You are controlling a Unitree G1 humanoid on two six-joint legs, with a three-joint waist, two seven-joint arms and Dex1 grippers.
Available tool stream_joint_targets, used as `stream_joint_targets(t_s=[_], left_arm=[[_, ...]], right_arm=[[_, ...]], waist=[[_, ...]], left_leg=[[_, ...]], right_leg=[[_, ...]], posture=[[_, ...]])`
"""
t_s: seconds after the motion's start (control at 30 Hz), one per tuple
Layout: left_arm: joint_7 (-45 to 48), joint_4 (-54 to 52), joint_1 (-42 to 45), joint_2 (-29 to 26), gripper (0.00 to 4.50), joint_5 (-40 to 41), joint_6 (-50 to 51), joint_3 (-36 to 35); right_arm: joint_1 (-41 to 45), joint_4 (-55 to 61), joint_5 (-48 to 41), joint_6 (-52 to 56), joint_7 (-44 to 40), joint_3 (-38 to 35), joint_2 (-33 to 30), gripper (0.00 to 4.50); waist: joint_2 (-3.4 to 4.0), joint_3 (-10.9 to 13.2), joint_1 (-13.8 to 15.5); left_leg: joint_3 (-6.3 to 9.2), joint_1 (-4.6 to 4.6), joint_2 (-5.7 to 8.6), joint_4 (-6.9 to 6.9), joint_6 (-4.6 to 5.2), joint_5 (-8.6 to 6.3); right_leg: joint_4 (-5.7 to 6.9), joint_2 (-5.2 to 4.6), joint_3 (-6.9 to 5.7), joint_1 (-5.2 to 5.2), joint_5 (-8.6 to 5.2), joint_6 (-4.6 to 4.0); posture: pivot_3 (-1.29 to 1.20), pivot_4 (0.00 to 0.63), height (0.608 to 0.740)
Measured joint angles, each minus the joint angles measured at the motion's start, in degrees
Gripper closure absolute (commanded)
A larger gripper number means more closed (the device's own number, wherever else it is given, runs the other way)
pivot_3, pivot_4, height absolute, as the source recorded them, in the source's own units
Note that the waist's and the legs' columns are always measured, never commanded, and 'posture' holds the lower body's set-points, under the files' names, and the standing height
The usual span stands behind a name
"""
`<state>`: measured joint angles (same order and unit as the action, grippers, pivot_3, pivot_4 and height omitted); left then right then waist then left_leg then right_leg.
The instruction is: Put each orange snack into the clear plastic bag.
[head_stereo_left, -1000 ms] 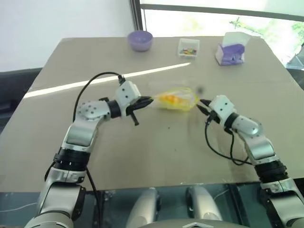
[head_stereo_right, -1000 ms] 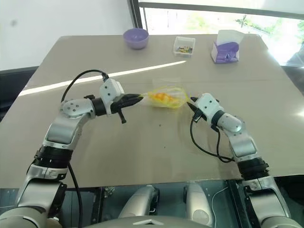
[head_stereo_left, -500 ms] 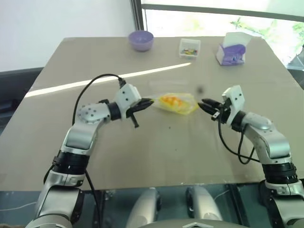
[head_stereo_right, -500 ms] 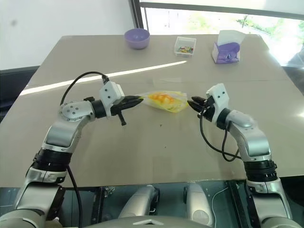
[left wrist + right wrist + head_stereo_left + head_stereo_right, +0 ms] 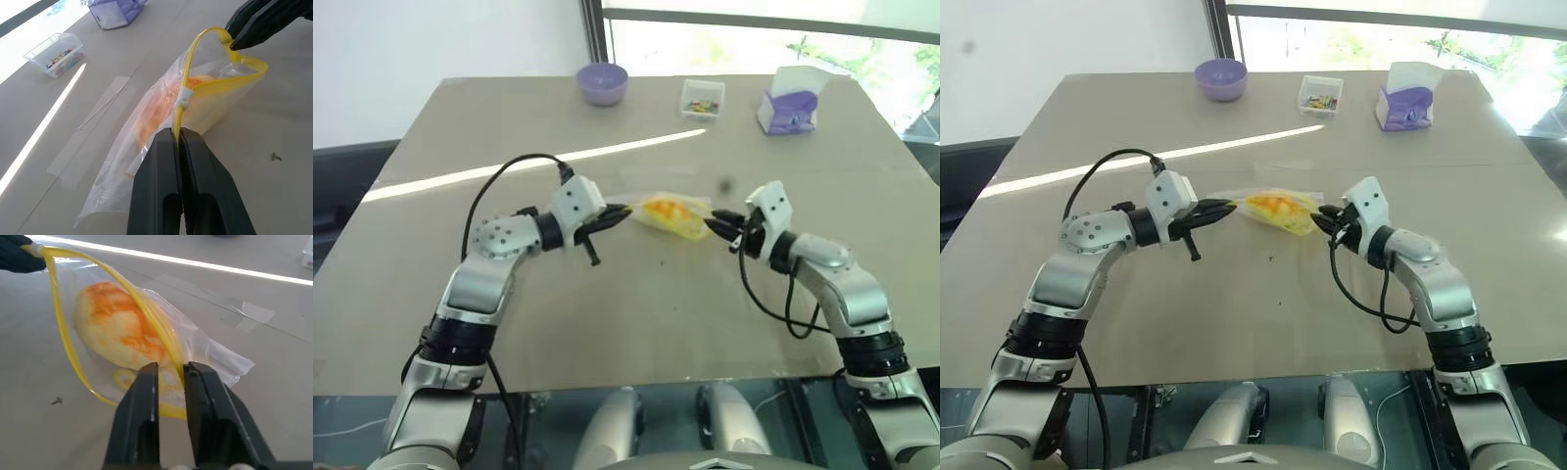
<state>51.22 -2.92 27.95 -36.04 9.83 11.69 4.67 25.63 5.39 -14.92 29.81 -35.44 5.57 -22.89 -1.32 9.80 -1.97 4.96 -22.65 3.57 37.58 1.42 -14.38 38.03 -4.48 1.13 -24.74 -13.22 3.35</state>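
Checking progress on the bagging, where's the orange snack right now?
The orange snack sits inside the clear plastic bag at mid-table, between the left gripper and right gripper.

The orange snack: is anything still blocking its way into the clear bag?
Nothing visible does. The orange snack already lies inside the clear plastic bag, whose yellow seal strip the left hand pinches and the right hand is closing on.

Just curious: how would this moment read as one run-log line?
orange snack: inside clear plastic bag | left pincer: shut on seal strip | right pincer: at seal strip
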Motion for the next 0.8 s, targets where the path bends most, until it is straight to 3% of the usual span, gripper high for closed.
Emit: stream_joint_targets(t_s=[0.2, 0.4, 0.53, 0.6, 0.73, 0.8], left_arm=[[-0.3, -0.4, 0.0, 0.2, 4.50, -0.1, 0.3, 0.1], [-1.7, -1.2, -0.1, 0.6, 4.50, -0.7, 0.2, 0.4], [-2.8, -1.2, -0.2, 0.7, 4.50, -0.8, 0.3, 0.2], [-3.2, -1.2, -0.2, 0.7, 4.50, -0.6, 0.5, -0.1], [-3.5, -1.1, -0.1, 1.1, 4.50, -0.1, 1.5, -0.3], [-3.1, -1.1, -0.1, 1.1, 4.50, 0.6, 1.8, -0.3]], right_arm=[[0.2, -0.6, 5.8, -3.1, 2.1, 1.8, -1.7, 4.45], [1.4, 3.7, 22.7, -12.7, 5.1, 8.7, -11.1, 4.45], [2.1, 7.6, 25.3, -11.7, 4.4, 8.6, -12.6, 4.45], [1.6, 10.2, 22.5, -8.8, 2.4, 7.2, -11.5, 4.45], [-1.8, 12.8, 18.9, -7.6, -1.3, 6.9, -11.4, 3.27], [-3.6, 12.7, 19.4, -8.2, -1.0, 6.3, -12.3, 2.46]], waist=[[0.00, 0.0, 0.0], [0.00, 0.0, 0.0], [0.00, 0.0, 0.0], [-0.01, 0.0, 0.0], [-0.02, 0.0, 0.2], [-0.02, 0.0, 0.4]], left_leg=[[0.00, 0.00, 0.01, 0.00, 0.00, 0.00], [-0.01, -0.01, 0.03, 0.00, -0.01, 0.01], [-0.01, -0.01, 0.00, 0.00, -0.01, 0.00], [0.00, -0.02, 0.00, 0.00, 0.00, 0.00], [0.02, -0.03, 0.03, 0.01, 0.01, 0.00], [0.02, -0.03, 0.03, 0.03, 0.01, 0.00]], right_leg=[[0.00, 0.00, 0.00, 0.00, 0.00, 0.00], [0.00, -0.01, -0.01, -0.01, 0.00, 0.00], [-0.01, 0.01, -0.01, -0.01, 0.00, 0.00], [-0.02, 0.00, -0.01, 0.01, 0.00, 0.00], [-0.04, -0.02, -0.03, 0.02, 0.00, 0.00], [-0.03, -0.03, -0.04, 0.02, 0.00, 0.00]], posture=[[0.00, 0.150, 0.740], [0.00, 0.150, 0.740], [0.00, 0.150, 0.740], [0.00, 0.150, 0.740], [0.00, 0.150, 0.740], [0.00, 0.150, 0.740]])
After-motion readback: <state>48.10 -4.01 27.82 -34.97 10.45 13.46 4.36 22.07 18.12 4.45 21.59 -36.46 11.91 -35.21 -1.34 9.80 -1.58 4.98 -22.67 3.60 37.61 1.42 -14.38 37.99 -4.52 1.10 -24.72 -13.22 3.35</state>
